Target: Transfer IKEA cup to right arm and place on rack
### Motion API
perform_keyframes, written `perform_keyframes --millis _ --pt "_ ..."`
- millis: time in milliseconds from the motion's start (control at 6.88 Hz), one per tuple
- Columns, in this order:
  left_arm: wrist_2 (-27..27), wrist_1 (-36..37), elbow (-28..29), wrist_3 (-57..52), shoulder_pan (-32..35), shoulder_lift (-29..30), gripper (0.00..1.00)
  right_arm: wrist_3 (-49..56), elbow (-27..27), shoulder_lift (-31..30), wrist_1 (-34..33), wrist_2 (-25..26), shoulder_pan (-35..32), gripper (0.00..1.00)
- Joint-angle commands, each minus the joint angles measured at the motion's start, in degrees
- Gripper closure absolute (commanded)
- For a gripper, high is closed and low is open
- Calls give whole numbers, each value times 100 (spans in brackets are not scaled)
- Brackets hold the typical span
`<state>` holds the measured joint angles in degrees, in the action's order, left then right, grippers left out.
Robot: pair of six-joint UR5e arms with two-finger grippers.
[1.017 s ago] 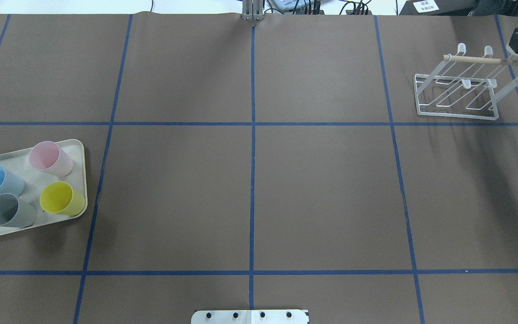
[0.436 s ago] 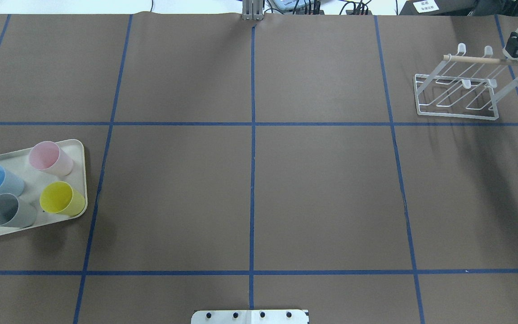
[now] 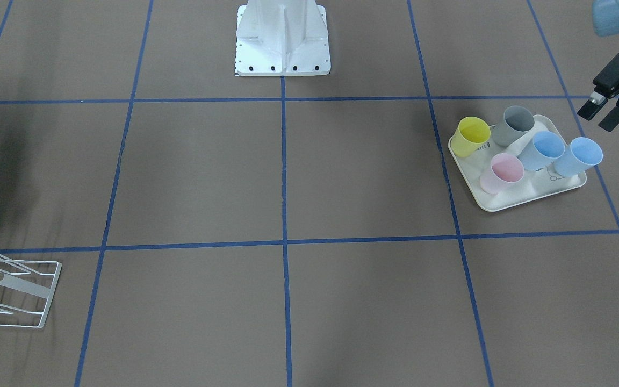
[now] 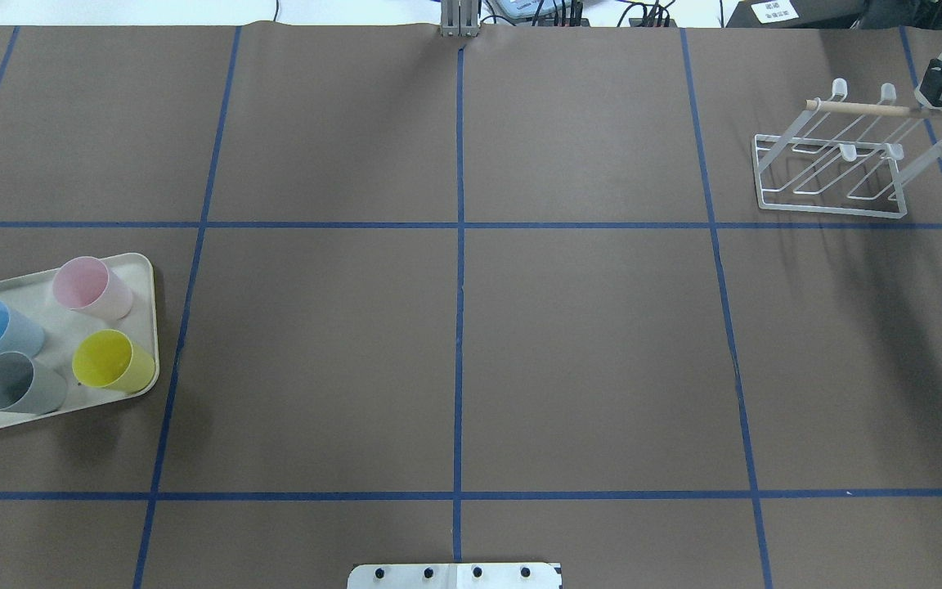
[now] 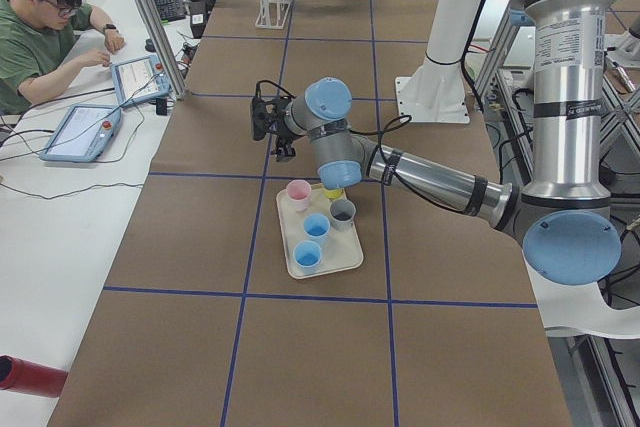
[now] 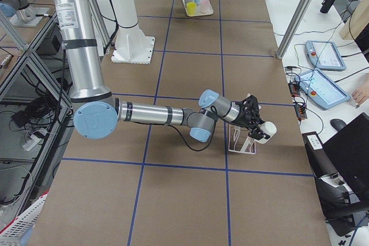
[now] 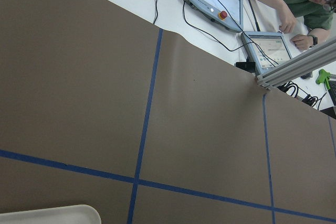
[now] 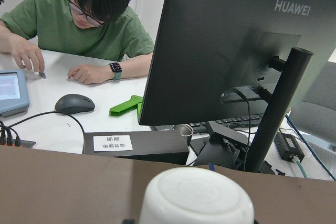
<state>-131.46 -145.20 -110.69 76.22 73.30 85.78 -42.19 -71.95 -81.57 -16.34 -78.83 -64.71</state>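
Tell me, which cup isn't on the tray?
The white cup, held in the right claw at the rack; the five coloured cups all stand on the tray.

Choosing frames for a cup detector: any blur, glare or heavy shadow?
Right wrist view: the white cup at the bottom edge is soft, out of focus. Overhead view: diffuse shadows streak the paper below the rack. Front-facing view: the cups on the tray are sharp, evenly lit, without glare.

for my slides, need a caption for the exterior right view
Right gripper holds a white cup by the wire rack; coloured cups sit on the far tray.
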Motion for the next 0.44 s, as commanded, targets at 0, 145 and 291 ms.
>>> perform_keyframes --millis 0,145,291 --pt "-3 0 21 7 0 0 1 0 -47 -105 254 278 -7 99" --pt "-3 0 38 7 0 0 1 -9 -12 -131 263 454 -7 98" --pt "-3 -9 39 -2 -9 -104 1 -9 -3 -140 306 578 2 98"
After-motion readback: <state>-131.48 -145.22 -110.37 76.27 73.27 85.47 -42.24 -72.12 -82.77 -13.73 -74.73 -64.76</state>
